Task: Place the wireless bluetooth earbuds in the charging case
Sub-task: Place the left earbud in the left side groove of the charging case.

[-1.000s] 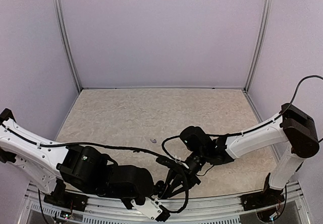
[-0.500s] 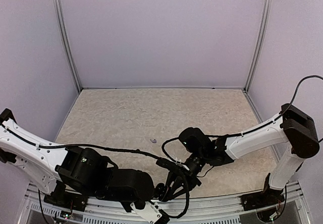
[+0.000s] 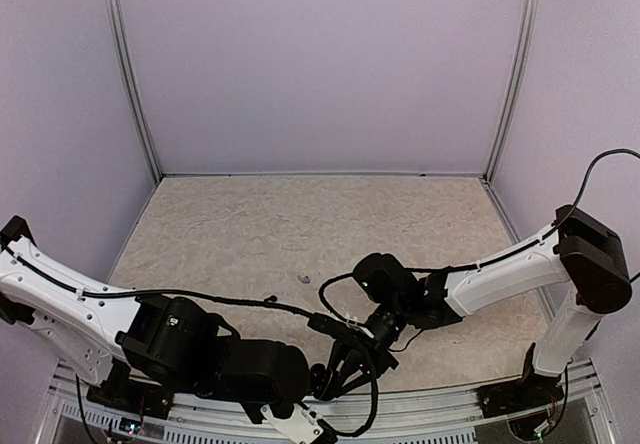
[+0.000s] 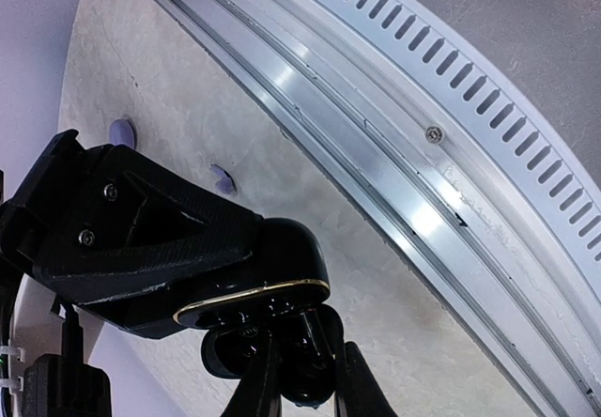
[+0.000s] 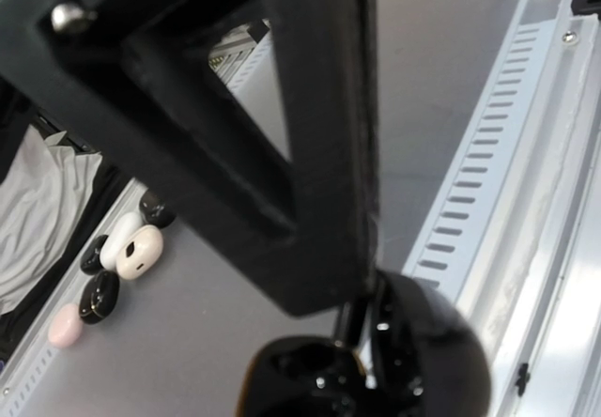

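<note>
right claw pinching the glossy black charging case (image 4: 286, 243) at the near edge of the worktop (image 3: 300, 224), beside the aluminium rail (image 4: 394, 182). two lavender earbuds (image 4: 223, 177) lie loose on the worktop, apart from the case. left claw crowds against the case; whether it is spread cannot be told.

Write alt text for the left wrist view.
A glossy black charging case with a gold rim sits between the right arm's black fingers low in frame, the left fingertips just below it. Two lavender earbuds lie on the table beyond, near a metal rail.
</note>
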You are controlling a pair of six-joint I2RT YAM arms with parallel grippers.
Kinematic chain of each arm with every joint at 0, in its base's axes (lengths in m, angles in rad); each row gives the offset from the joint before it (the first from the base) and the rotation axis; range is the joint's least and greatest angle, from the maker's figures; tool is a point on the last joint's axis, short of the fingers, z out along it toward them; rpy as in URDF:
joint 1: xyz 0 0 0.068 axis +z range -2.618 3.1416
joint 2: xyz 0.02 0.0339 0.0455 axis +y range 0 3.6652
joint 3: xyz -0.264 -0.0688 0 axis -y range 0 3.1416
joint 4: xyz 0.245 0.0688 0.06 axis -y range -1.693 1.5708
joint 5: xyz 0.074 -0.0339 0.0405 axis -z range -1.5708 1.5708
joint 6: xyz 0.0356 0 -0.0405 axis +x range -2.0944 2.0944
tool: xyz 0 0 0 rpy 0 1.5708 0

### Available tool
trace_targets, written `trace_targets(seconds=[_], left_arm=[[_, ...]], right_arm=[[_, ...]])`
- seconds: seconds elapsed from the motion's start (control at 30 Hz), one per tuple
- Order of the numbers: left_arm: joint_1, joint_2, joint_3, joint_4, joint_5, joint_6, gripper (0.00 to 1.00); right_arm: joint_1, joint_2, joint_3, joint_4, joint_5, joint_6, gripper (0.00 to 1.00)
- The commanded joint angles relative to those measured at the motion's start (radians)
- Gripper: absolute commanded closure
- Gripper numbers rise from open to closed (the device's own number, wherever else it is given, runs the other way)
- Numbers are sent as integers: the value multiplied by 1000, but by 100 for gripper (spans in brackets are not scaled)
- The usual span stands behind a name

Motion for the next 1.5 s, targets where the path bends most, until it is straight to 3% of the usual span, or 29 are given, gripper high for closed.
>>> trace_targets(seconds=[0.0,1.47], left_arm=[[-6,25,24,20,22,7,88],[-16,30,6,-26,19,-17,89]], right_arm=[[14,13,22,27,-24,6,100],[16,8,14,19,-27,6,100]])
